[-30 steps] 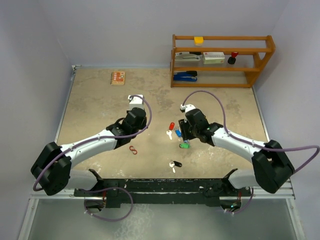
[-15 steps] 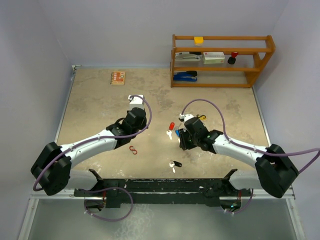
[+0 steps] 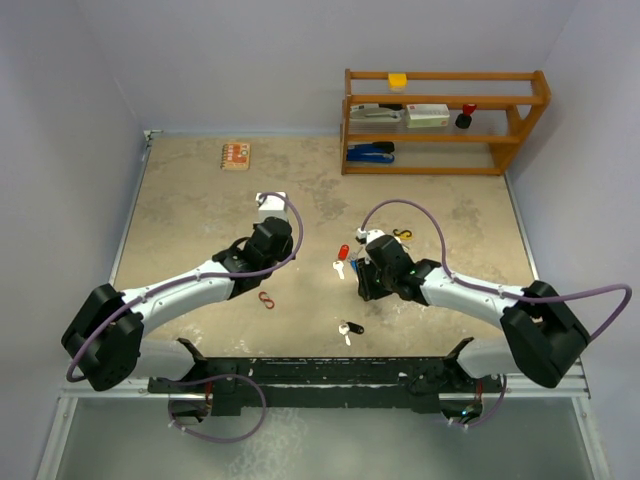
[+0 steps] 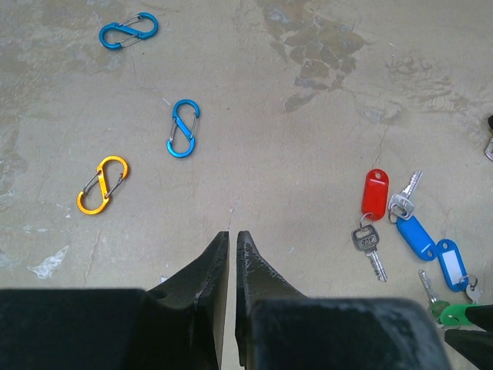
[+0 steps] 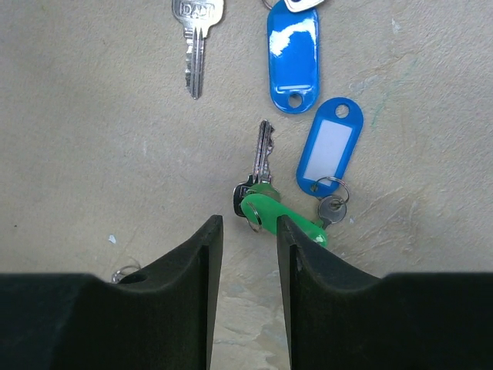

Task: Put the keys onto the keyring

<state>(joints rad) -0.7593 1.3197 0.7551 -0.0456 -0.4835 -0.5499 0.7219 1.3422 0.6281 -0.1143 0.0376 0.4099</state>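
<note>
Mid-table, loose and scattered: keys (image 5: 262, 166) with red (image 4: 374, 193), blue (image 5: 293, 58) and green tags (image 5: 281, 216). Just near of the green one, low over the table (image 3: 200, 200): right gripper (image 5: 245, 223), jaws a little apart, empty. Further left, over bare tabletop: left gripper (image 4: 233, 235), fingers pressed almost together, holding nothing. Beyond it, an orange clip (image 4: 102, 185) and two blue clips (image 4: 183, 129). Nearer, alone: a black-tagged key (image 3: 350, 328).

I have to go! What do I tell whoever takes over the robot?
Left gripper: shut, empty; red-tagged silver key off to its right.
Right gripper: open, low over the green-tagged silver key, not gripping it.
Blue-tagged keys lie just beyond it; black-tagged key nearer the robot.
Done: nothing; keys lie separate.
Left: every key onto the keyring, which I cannot pick out.
</note>
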